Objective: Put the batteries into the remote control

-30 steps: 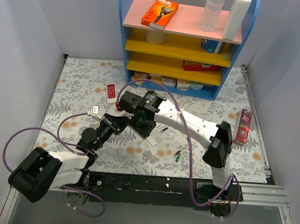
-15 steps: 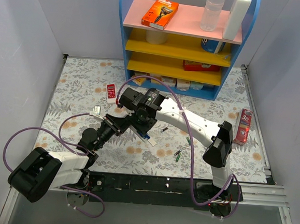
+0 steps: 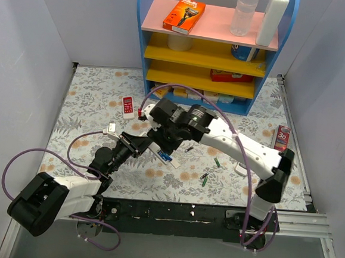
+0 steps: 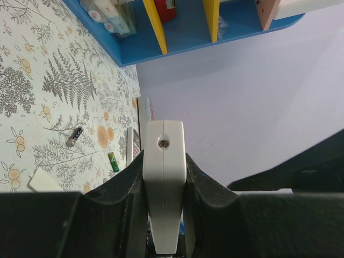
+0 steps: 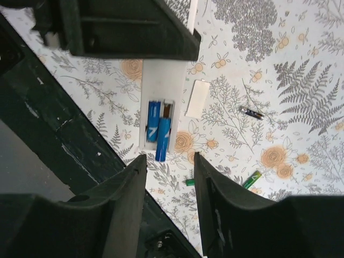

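Two grippers sit close together above the middle of the floral-covered bench in the top view: the left gripper holds the slim white rectangular remote control, with the right gripper just over it. Left wrist view: fingers clamp the remote edge-on. Right wrist view: jaws stand apart, empty, above two blue cylindrical batteries in the open compartment, one overhanging its end.
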